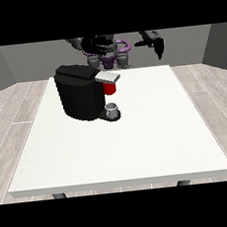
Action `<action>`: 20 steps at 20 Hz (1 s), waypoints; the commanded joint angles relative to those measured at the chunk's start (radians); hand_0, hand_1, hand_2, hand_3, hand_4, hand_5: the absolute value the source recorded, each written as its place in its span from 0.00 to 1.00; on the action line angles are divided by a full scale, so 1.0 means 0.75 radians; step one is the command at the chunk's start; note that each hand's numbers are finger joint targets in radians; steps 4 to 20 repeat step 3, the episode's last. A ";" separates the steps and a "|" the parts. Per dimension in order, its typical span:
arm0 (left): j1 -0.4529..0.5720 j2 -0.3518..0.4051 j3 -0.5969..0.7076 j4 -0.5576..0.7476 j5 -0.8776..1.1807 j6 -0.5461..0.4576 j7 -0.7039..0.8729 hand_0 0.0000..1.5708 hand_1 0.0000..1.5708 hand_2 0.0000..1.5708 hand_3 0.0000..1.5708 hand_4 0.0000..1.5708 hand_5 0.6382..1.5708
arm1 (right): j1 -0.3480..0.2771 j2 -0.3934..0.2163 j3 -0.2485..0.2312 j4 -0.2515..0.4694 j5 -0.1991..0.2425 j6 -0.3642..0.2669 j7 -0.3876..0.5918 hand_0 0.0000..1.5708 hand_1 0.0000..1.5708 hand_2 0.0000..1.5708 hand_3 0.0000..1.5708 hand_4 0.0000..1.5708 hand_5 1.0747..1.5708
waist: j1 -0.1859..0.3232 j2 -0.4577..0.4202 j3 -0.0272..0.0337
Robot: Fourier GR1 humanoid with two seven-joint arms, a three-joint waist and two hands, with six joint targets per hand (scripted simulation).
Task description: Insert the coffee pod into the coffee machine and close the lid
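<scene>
The black coffee machine [78, 92] stands on the white table [138, 142], left of its middle. Its silver lid [107, 77] lies nearly flat over a red part [110, 88] at the machine's front. A small grey cup [113, 108] sits on the machine's base below the red part. I cannot make out a separate coffee pod. The hand at the view's left [98, 45] hangs above and behind the machine, close to the robot's chest and apart from the lid. The hand at the view's right [156, 45] is raised beyond the table's far edge, fingers hanging down, nothing in it.
The robot's torso [110, 56] stands behind the table's far edge. A wooden floor [16, 111] surrounds the table on both sides.
</scene>
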 commanded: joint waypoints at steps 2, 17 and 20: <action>0.037 0.035 0.056 0.085 0.025 -0.002 0.008 0.00 0.00 0.00 0.00 0.12 1.00 | 0.272 0.017 0.147 -0.138 -0.179 -0.062 0.012 0.00 0.00 0.00 0.00 0.16 1.00 | -0.107 -0.119 -0.0001; 0.024 0.055 0.081 0.116 0.042 -0.016 -0.006 0.00 0.00 0.00 0.00 0.12 1.00 | 0.320 0.017 0.182 -0.172 -0.167 -0.063 -0.014 0.00 0.00 0.00 0.00 0.10 1.00 | -0.153 -0.108 -0.0003; 0.024 0.055 0.081 0.116 0.042 -0.016 -0.006 0.00 0.00 0.00 0.00 0.12 1.00 | 0.320 0.017 0.182 -0.172 -0.167 -0.063 -0.014 0.00 0.00 0.00 0.00 0.10 1.00 | -0.153 -0.108 -0.0003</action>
